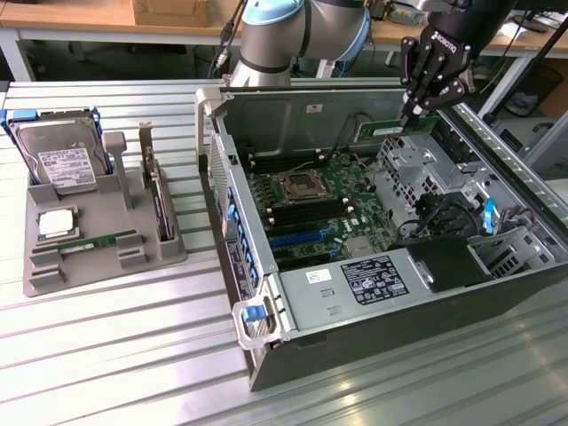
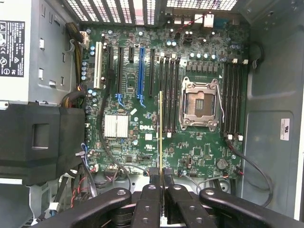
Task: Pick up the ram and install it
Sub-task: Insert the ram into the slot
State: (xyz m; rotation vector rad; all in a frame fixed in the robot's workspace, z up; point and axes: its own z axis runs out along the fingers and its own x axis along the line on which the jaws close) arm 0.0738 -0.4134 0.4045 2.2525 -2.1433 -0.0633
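Your gripper (image 1: 414, 114) is clenched on the ram (image 1: 380, 130), pinching the thin green stick near its middle between its fingertips. Take the processor socket (image 1: 295, 186) as your landmark. The ram hangs well above it, off toward the case's far wall (image 1: 266, 111) and clear of the motherboard (image 1: 355, 191). In the exterior view its long axis lies about level, running from the fingertips toward both the exterior view's left and right, alongside that wall.

In the wrist view you see the ram (image 2: 160, 133) edge-on, a thin line reaching out from the gripper (image 2: 161, 176). Its long axis runs parallel to the black memory slots (image 2: 169, 95) flanking the socket (image 2: 199, 105). It lines up with the outer edge of the bank between the socket and the blue expansion slot (image 2: 140, 76).

You can read the ROBOTIQ lettering (image 1: 444, 44) on the gripper's body and the white DELL logo (image 2: 146, 127) on the board near the socket. The power supply label (image 1: 374, 280) carries print too fine to make out.

Well apart from the socket, outside the case at the exterior view's left, a grey holder (image 1: 106, 262) carries a spare stick (image 1: 98, 241), a hard drive (image 1: 62, 160) and a silver processor chip (image 1: 55, 224).
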